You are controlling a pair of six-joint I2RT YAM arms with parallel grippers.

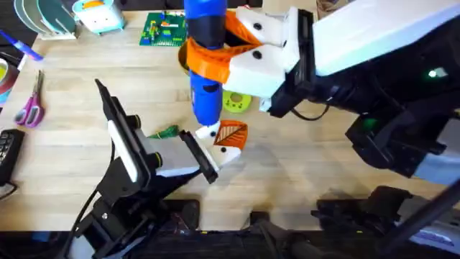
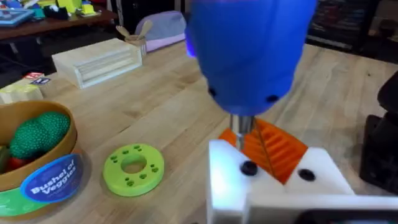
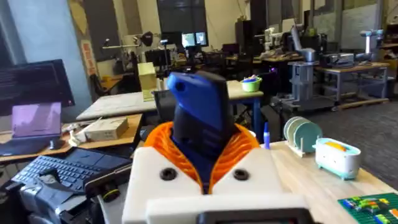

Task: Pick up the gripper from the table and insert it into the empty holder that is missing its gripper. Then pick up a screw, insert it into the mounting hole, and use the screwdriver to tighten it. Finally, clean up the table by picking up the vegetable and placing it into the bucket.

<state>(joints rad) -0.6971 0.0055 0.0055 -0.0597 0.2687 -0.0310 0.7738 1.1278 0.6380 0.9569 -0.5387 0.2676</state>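
Right claw (image 1: 215,61) clamped on the upright blue screwdriver (image 1: 205,93) at frame centre, tip down on the white holder (image 1: 224,152), that holder part of the left claw (image 1: 195,151) itself, green vegetable (image 1: 167,132) just left, open tabletop (image 1: 302,158) lower right.

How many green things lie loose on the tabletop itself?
3: the flat green disc beside the screwdriver, the slim green vegetable left of it, and the green brick baseplate at the back. The arms may hide others.

Pale planked wood, matt, makes up the table (image 1: 302,173). The screwdriver (image 1: 205,57) shows smooth blue plastic, faintly glossy, ending in a thin metal tip. Beneath it, the gripper (image 2: 273,146) is ribbed orange plastic on the holder (image 2: 273,186), smooth matt white plastic. The bucket (image 2: 43,180) wears a glossy blue label.
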